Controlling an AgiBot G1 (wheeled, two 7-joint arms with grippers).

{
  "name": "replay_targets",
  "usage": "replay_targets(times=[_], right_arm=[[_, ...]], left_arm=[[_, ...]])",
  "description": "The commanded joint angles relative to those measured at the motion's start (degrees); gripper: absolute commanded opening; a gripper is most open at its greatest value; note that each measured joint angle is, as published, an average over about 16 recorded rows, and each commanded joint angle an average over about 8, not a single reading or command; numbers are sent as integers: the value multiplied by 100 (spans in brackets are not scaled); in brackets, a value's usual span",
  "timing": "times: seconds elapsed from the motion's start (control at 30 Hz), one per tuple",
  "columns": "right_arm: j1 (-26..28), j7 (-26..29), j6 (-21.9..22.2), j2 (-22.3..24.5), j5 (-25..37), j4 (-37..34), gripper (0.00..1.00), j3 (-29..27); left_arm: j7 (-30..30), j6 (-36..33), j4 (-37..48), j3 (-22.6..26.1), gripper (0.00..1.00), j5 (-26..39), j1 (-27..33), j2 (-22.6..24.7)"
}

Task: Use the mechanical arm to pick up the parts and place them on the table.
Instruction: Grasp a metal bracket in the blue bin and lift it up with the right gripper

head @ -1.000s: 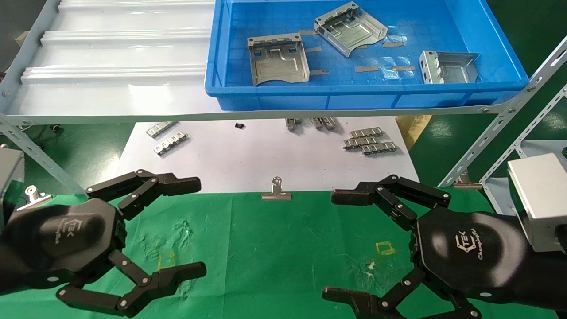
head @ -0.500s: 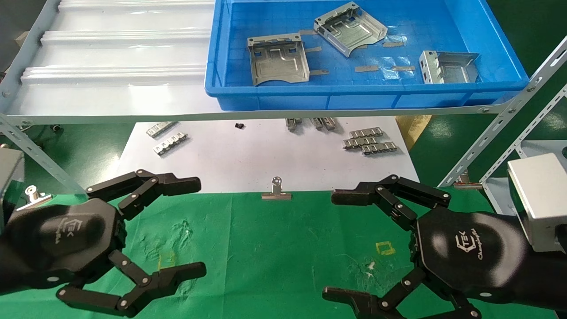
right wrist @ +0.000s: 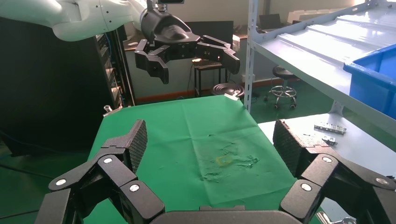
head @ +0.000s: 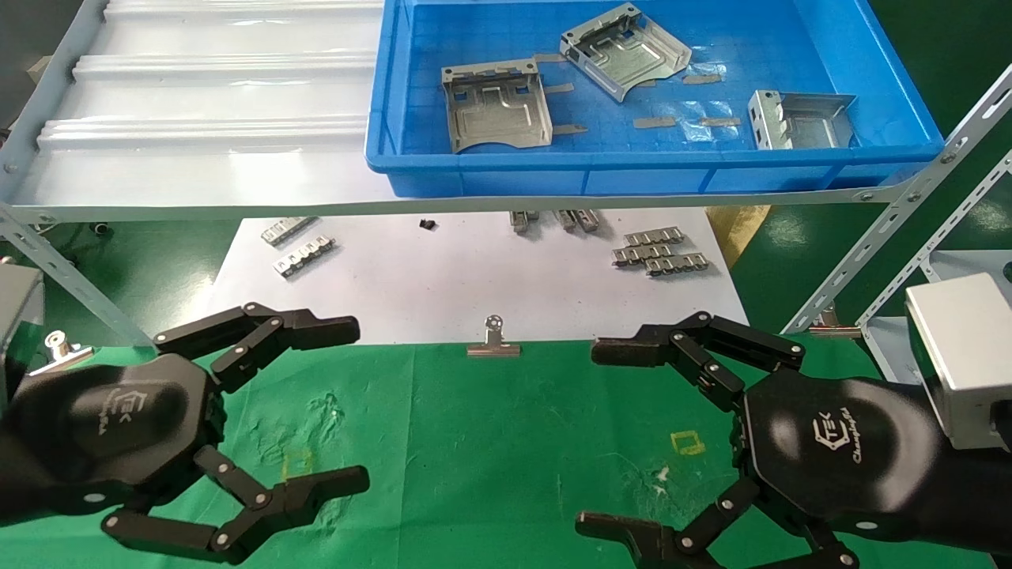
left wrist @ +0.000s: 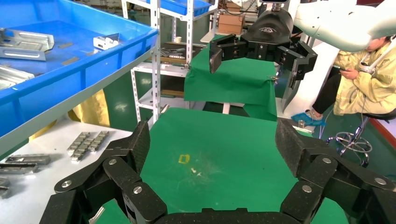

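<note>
Three silver sheet-metal parts lie in the blue bin (head: 901, 118) on the shelf: one at the left (head: 496, 108), one at the back (head: 624, 49), one at the right (head: 800, 120). My left gripper (head: 352, 403), a black TEK hand, hovers open and empty over the green table (head: 490, 442) at the near left. My right gripper (head: 597, 438) hovers open and empty at the near right, beside the yellow square mark (head: 686, 442). The left wrist view shows its own open gripper (left wrist: 212, 144) above the mark (left wrist: 184, 158). The right wrist view shows the same (right wrist: 208, 140).
The pale grey shelf (head: 198, 118) carries the bin above a white sheet (head: 474, 276) with small ribbed strips (head: 660, 253). A binder clip (head: 494, 341) sits at the sheet's front edge. Slanted shelf braces (head: 893, 229) stand at the right. A seated person (left wrist: 364, 84) is off to one side.
</note>
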State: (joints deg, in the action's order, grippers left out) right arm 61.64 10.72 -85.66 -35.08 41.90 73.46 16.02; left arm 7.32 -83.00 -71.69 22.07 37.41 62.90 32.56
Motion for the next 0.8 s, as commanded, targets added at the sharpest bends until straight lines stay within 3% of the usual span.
replay_targets(times=[0.03,0.8], right_arm=[[0,0,0,0,0,0,100,0],[0,0,0,0,0,0,100,0]], left_arm=[[0,0,0,0,0,0,0,0],[0,0,0,0,0,0,0,0]])
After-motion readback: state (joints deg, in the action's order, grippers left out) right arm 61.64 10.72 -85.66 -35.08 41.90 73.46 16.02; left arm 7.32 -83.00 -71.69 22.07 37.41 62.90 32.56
